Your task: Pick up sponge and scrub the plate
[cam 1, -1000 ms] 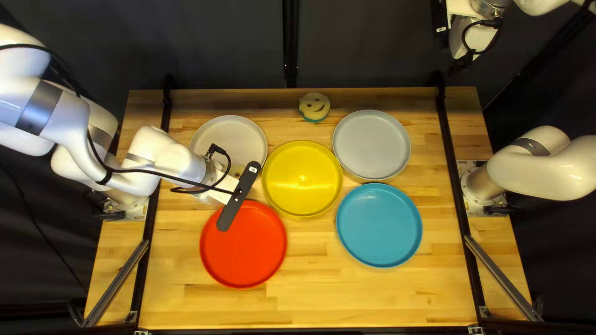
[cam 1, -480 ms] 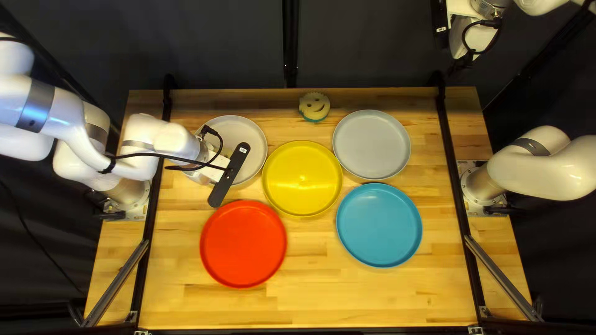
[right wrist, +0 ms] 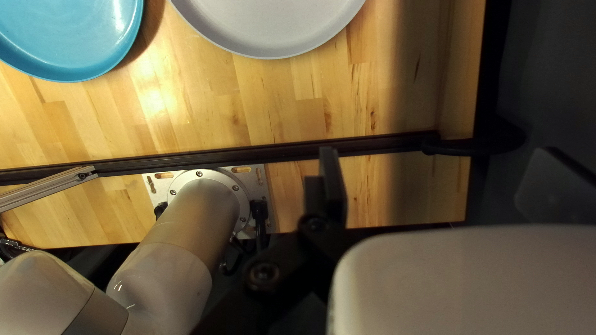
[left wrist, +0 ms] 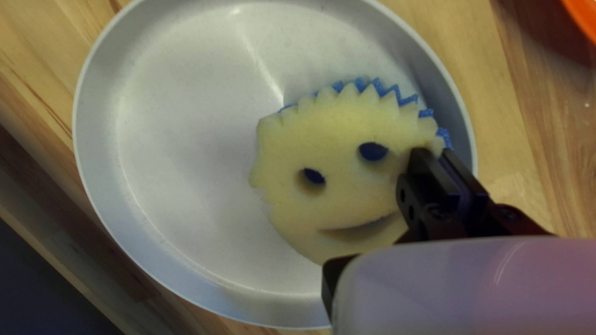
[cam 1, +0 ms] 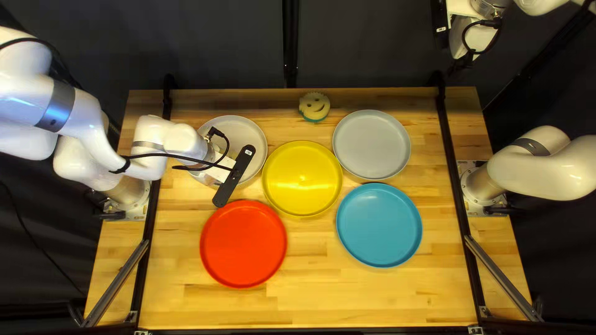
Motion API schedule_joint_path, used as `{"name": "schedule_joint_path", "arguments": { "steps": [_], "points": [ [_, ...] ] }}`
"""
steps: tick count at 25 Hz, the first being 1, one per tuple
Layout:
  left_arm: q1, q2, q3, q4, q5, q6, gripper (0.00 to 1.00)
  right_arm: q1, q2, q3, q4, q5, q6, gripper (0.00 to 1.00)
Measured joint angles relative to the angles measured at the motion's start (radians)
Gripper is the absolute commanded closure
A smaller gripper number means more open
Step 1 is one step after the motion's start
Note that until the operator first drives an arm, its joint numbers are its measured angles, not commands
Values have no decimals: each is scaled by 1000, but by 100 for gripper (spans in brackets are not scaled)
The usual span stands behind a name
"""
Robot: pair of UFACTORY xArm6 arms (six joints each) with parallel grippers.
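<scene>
The sponge [left wrist: 329, 186] is over the pale plate [left wrist: 167, 136], its edge pinched between the nearly closed fingers of my left pincer [left wrist: 433, 151], so I count the pick-up as done. Scrubbing is the part in hand, I judge; whether the sponge presses on the plate, or how much is scrubbed, I can't tell. My right pincer [right wrist: 437, 164] is spread and holds nothing. A second sponge [cam 1: 315, 108] sits by the far edge of the table [cam 1: 372, 298], ungripped.
</scene>
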Motion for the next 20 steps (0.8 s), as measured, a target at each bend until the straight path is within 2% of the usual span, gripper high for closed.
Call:
{"name": "schedule_joint_path", "arguments": {
  "steps": [7,18,20],
  "points": [
    [9,5,-6,3,-10,14,100,0,0,0,0,0,0,0],
    [28,-201,124,-42,86,46,100,0,0,0,0,0,0,0],
    [37,-212,143,-50,84,53,100,0,0,0,0,0,0,0]
  ]
}}
